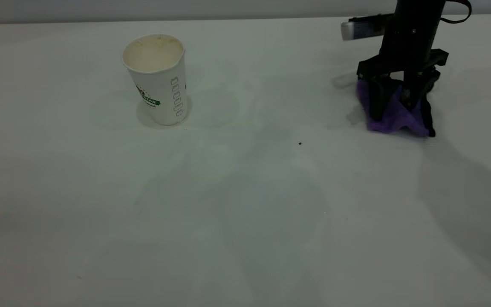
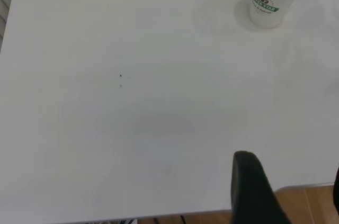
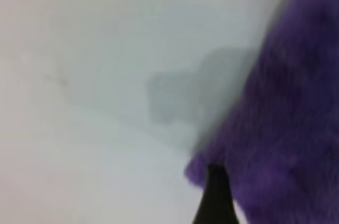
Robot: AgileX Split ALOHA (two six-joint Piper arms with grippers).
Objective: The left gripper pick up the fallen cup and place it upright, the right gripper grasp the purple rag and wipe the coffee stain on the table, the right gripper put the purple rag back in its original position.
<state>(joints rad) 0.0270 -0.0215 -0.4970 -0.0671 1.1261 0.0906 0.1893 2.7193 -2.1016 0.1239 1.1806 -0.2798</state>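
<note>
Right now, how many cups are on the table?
1. The cup stands upright at the table's far left, well apart from the rag under the right tool. Nothing could hide another.

lab test bench | bare white table (image 1: 245, 238) | wooden floor (image 2: 312, 205) beyond edge

White surface (image 1: 245, 213) fills view. Cup (image 1: 157, 79) stands upright at left, open mouth up, cream inside, green logo on side. Well apart at far right, right tool (image 1: 394, 100) points straight down, black fingers (image 1: 376, 99) pressed into purple rag (image 1: 392, 111), cloth bunched up between them, rag resting on surface. Tiny dark speck (image 1: 299, 143) lies between cup and rag, nearer rag.
</note>
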